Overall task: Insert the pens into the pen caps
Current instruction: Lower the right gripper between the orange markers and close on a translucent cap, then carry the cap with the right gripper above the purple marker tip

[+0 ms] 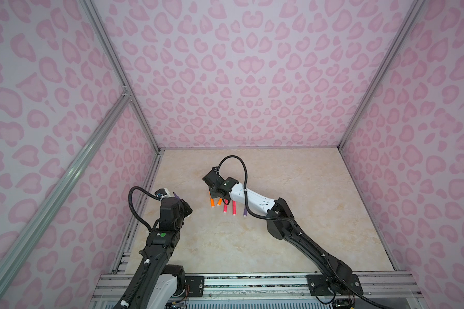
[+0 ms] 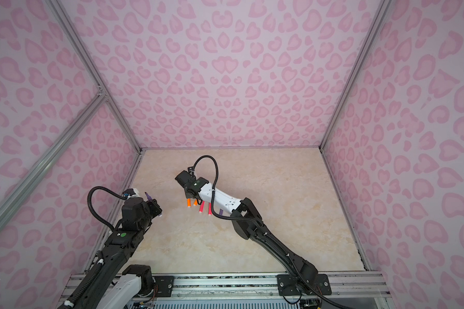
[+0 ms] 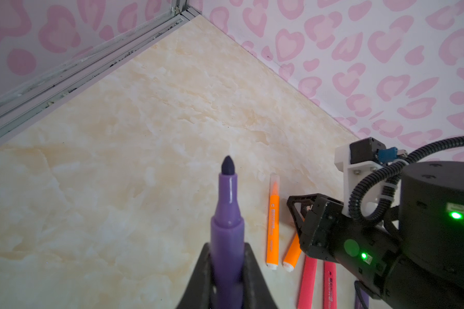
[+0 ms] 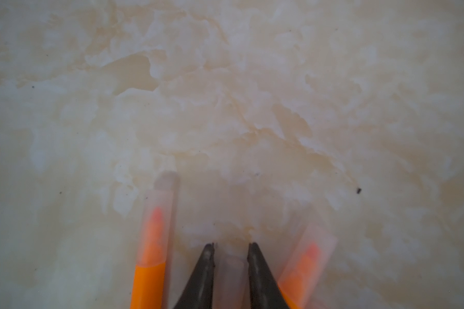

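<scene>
My left gripper is shut on a purple pen whose bare dark tip points away; in both top views it hangs at the left. My right gripper is down at the tabletop, its fingers closing toward the sides of a clear pen cap. That cap lies between two orange pens, each with a clear cap over its tip. Two pink-red pens and a second purple pen lie beside them, partly under the right arm.
The marble-patterned tabletop is closed in by pink heart-patterned walls. A metal rail runs along its left edge. The right arm stretches over the row of pens from the front right.
</scene>
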Robot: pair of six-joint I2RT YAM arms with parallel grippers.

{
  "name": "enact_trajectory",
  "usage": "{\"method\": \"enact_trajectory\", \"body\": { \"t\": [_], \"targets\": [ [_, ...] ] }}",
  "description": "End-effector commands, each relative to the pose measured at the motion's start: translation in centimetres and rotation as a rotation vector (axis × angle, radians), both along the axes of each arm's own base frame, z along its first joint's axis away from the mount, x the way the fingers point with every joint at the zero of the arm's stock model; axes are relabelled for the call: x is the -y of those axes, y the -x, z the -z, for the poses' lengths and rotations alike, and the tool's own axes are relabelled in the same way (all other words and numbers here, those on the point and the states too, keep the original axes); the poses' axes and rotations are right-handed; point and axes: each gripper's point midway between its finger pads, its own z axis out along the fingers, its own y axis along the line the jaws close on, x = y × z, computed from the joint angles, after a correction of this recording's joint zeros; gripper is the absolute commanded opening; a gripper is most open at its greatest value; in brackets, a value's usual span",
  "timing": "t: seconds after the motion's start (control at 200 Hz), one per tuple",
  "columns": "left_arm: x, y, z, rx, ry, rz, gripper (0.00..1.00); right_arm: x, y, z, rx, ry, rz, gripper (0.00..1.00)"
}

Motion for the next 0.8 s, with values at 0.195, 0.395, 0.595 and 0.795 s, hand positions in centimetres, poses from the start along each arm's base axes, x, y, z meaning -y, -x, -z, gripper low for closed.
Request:
{"method": "enact_trajectory", "body": {
  "t": [0.195,0.395,0.595,0.795],
  "targets": [
    [0.6,-0.6,-1.1,0.043,0.009,0.035,0.03,1.0,0.9,1.5,-0.048,0.046,0.018,0.13],
    [1.7,-0.5,-2.4,0.11,0.028,0.1,0.03,-0.6,-0.2,-4.8,0.035,-0.096,0.03,0.1],
    [3.6,-0.2,-4.3,0.217,0.059,0.208,0.03,-0.3,-1.2,-12.6,0.145,-0.185,0.06,0.06],
    [9.3,0.6,-7.2,0.361,0.106,0.482,0.03,2.8,1.0,-18.5,0.18,-0.227,0.087,0.0]
  ]
}}
